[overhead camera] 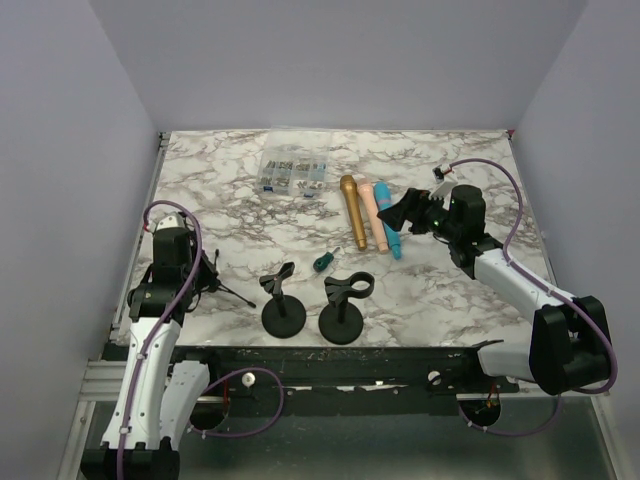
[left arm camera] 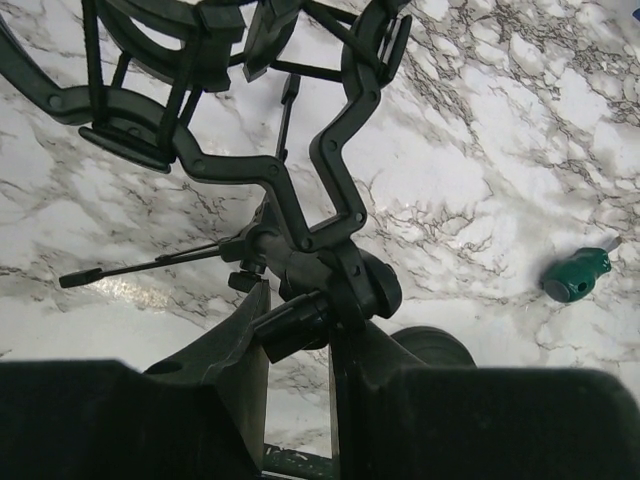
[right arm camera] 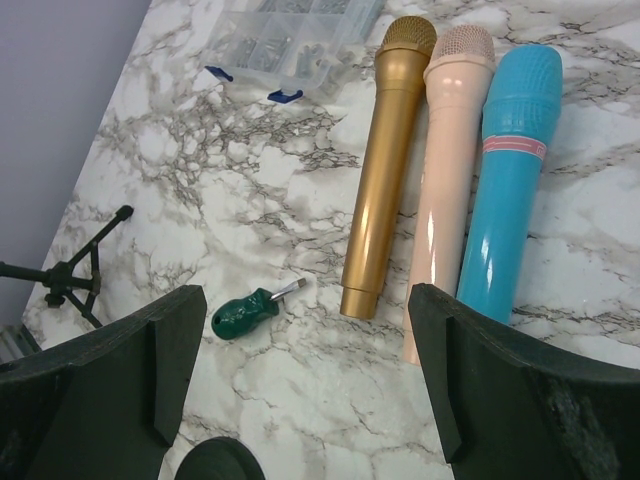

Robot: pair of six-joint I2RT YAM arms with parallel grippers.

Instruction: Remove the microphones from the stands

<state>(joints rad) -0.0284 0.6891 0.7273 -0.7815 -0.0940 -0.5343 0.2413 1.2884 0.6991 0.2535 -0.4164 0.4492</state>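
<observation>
Three microphones lie side by side on the marble table: gold [overhead camera: 352, 210] [right arm camera: 385, 160], pink [overhead camera: 372, 215] [right arm camera: 445, 170] and blue [overhead camera: 390, 232] [right arm camera: 505, 170]. My right gripper [overhead camera: 405, 212] [right arm camera: 305, 340] hovers open by the blue one, nothing between its fingers. Two round-base stands [overhead camera: 283, 300] [overhead camera: 344, 305] stand at the front centre with empty clips. At the left, my left gripper [overhead camera: 200, 270] [left arm camera: 300, 320] is shut on the stem of a black tripod stand [overhead camera: 225, 288] [left arm camera: 300, 190], whose shock-mount cradle holds no microphone.
A green-handled screwdriver [overhead camera: 322, 262] [right arm camera: 240, 312] [left arm camera: 577, 275] lies between the microphones and the stands. A clear parts box [overhead camera: 292, 173] [right arm camera: 290, 40] sits at the back centre. A round-base stand shows to the left of my right gripper.
</observation>
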